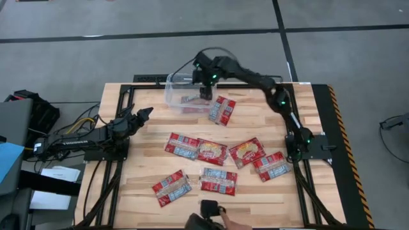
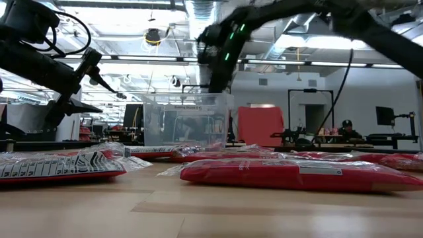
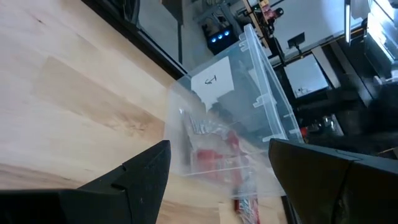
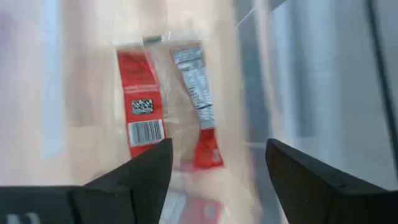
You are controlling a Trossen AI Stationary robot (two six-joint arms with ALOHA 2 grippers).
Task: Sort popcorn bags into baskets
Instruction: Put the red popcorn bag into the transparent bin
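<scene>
I see the right tool (image 1: 205,89) reaching over the clear basket (image 1: 172,89) at the far side of the table (image 1: 147,147). In the right wrist view its two fingers (image 4: 143,177) stand apart with nothing between them, and below them one red popcorn bag (image 4: 165,99) lies flat, label side up with a barcode. This picture is smeared, so I cannot read the print, and the basket wall shows only as a pale strip at one side.

In the high view the bag in the basket (image 1: 190,100) is half hidden by the arm and the plastic, so I cannot say if there is more than one inside. Another bag (image 1: 222,110) lies on the table just beside the basket, next to the right tool. Six more bags are spread on the near half of the table: a row of four (image 1: 217,152) and two nearer the front edge (image 1: 195,183).

The left tool (image 1: 142,115) waits above the left part of the table, pointing toward the basket, well apart from it. In the left wrist view its fingers (image 3: 146,180) are spread open and empty; the basket (image 3: 249,112) with a white label is ahead, with red blurred shapes inside.

In the low view the basket (image 2: 187,119) stands behind the bags, and the nearest bags (image 2: 301,173) block the table behind them.

At the front edge a dark object (image 1: 209,209) is cut off; I cannot make it out.
</scene>
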